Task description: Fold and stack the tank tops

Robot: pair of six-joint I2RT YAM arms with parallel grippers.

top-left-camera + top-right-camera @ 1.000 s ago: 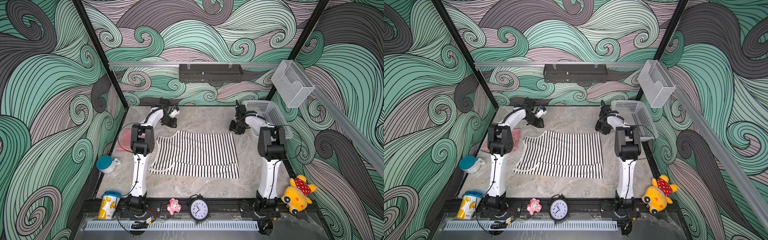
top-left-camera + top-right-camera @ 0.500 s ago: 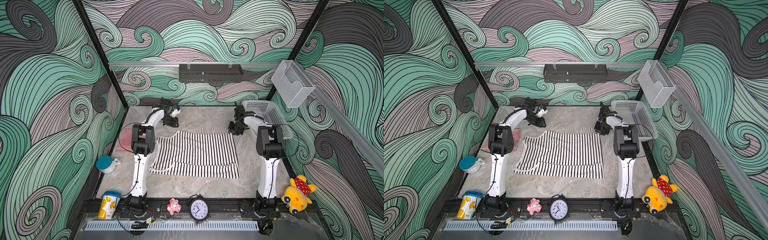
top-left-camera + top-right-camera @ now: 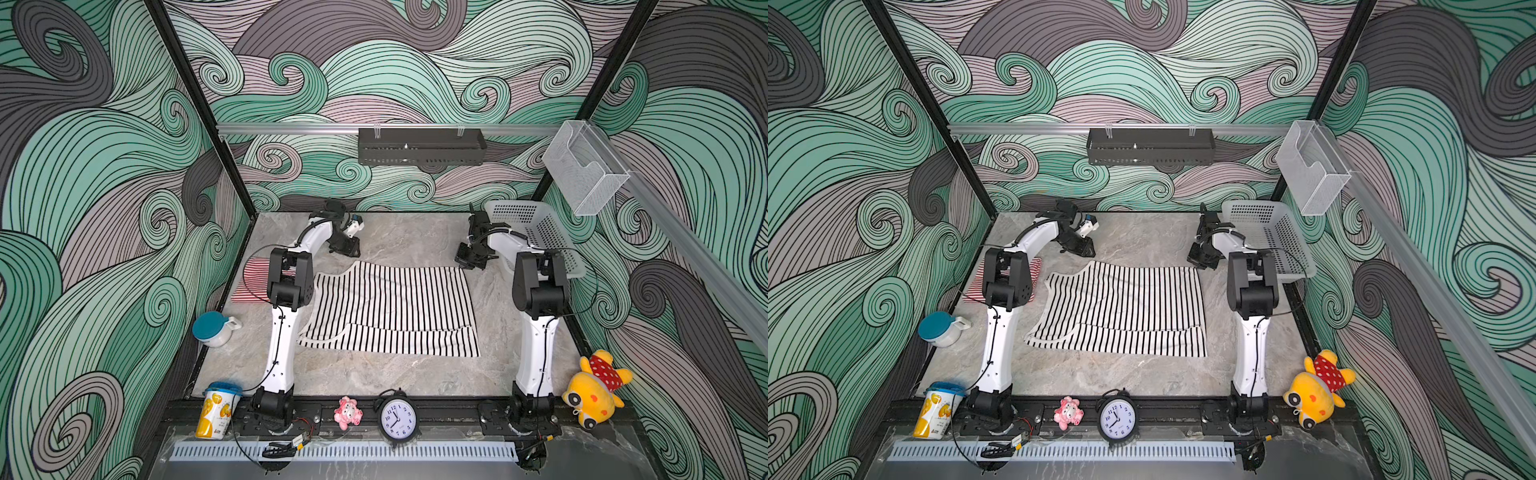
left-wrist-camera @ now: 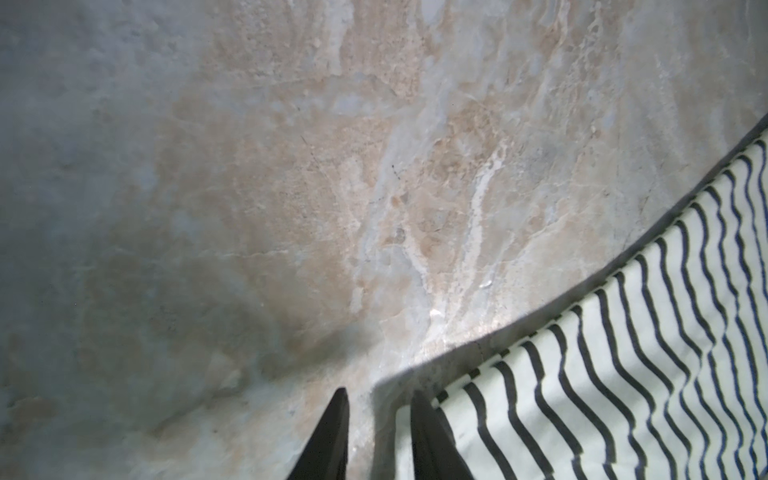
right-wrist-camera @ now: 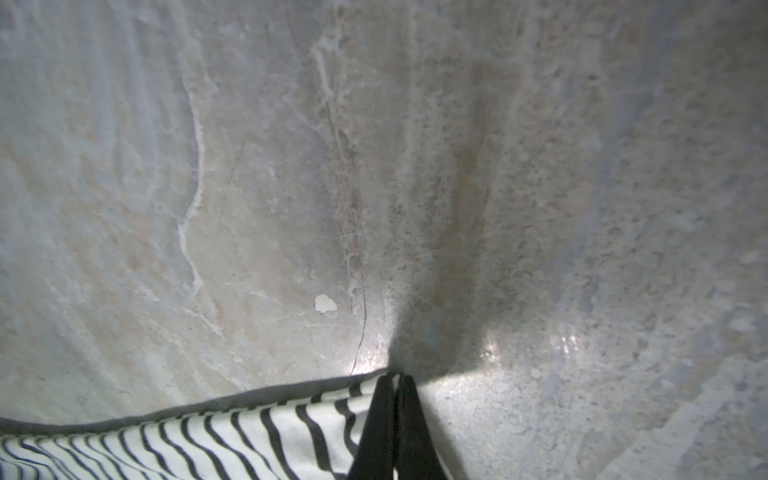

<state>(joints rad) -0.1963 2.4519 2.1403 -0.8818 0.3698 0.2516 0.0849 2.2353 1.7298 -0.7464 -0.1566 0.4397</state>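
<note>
My right claw (image 5: 397, 380) clamps a far corner of the black-and-white tank top (image 3: 390, 307); my left claw (image 4: 378, 401) stands apart at the other far corner.

Two tank tops (image 3: 390, 309), one basket (image 3: 540, 232)

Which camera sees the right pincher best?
The right wrist view: the right gripper shows close up, shut on a corner of the black-and-white top. Both top views show it small and dark. The left wrist view misses it.
</note>
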